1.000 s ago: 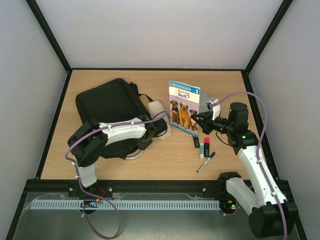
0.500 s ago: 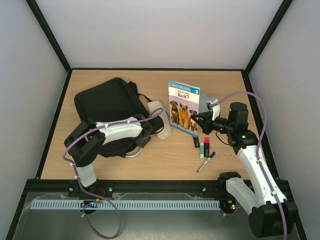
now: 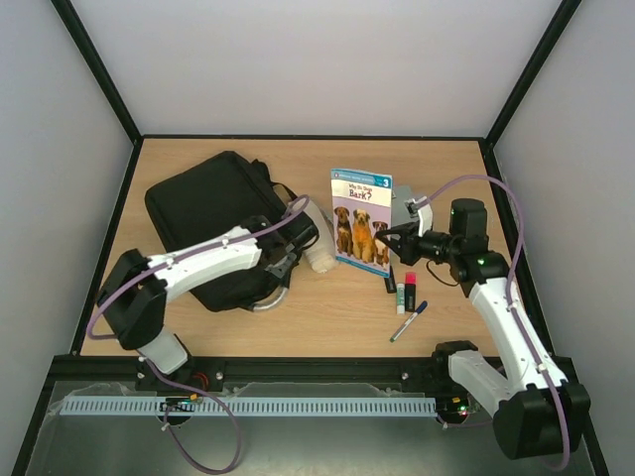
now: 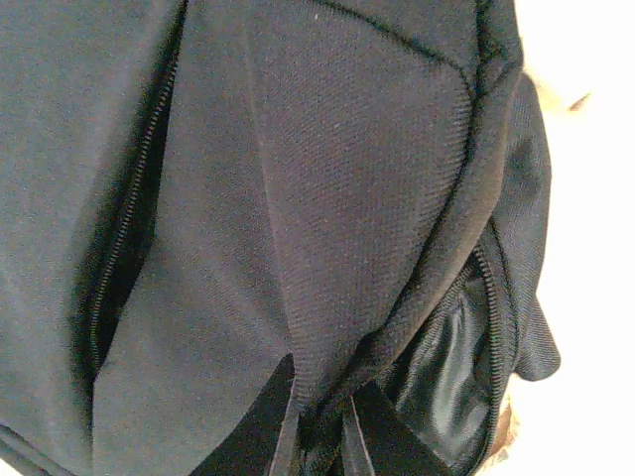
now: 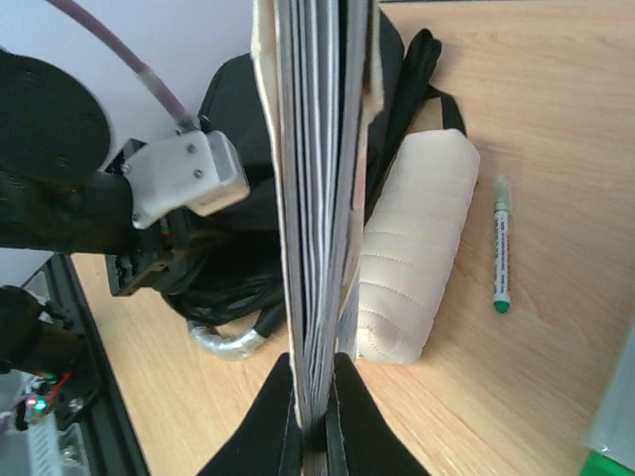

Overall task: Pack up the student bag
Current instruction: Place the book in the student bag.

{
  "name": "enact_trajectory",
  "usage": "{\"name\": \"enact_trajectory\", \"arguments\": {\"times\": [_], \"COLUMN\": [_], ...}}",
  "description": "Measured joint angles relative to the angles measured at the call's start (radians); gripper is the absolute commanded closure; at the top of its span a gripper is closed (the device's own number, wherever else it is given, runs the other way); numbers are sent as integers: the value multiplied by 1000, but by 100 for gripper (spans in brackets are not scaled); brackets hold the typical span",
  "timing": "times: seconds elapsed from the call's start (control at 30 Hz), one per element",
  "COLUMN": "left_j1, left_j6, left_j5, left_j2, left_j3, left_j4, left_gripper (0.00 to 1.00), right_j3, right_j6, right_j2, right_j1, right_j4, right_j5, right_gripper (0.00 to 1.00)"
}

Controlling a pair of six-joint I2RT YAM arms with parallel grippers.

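Wooden surface (image 3: 446,164), student bag (image 3: 203,213) lying flat, left of centre.
Your left jaws pinch a fold of the bag's fabric; your right jaws clamp the dog book (image 3: 361,220), standing upright.

Centre of the overhead view: the book (image 3: 361,220) has the title word "Bark?" on its cover. Smaller wording above it is illegible. The numeral "3" is in the cover's upper right corner.
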Motion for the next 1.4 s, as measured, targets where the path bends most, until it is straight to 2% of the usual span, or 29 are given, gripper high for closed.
{"name": "enact_trajectory", "arguments": {"times": [0.2, 0.4, 0.67, 0.97, 1.1, 1.23, 1.4], "left_j1": [-19, -19, -19, 18, 19, 19, 19], "left_j6": [-5, -4, 20, 48, 50, 51, 57], "left_j5": [-23, -40, -37, -27, -3, 29, 53], "left_j2": [-95, -109, -109, -76, -72, -78, -101], "left_j3": [62, 121, 201, 299, 308, 322, 323], "left_j4": [-40, -68, -115, -224, -235, -224, -217], "left_gripper": [98, 98, 98, 98, 98, 98, 98], "right_j3": [169, 271, 286, 149, 88, 117, 264], "right_j6": [-9, 62, 109, 181, 223, 253, 277], "right_j2": [78, 127, 294, 296, 308, 408, 601], "right_j1": [0, 21, 179, 264, 367, 497, 591], "right_j4": [-159, -223, -330, -261, -240, -233, -226], "right_j5": [-40, -103, -156, -187, -174, -170, -180], "right_gripper": [99, 99, 99, 99, 99, 99, 99]}}
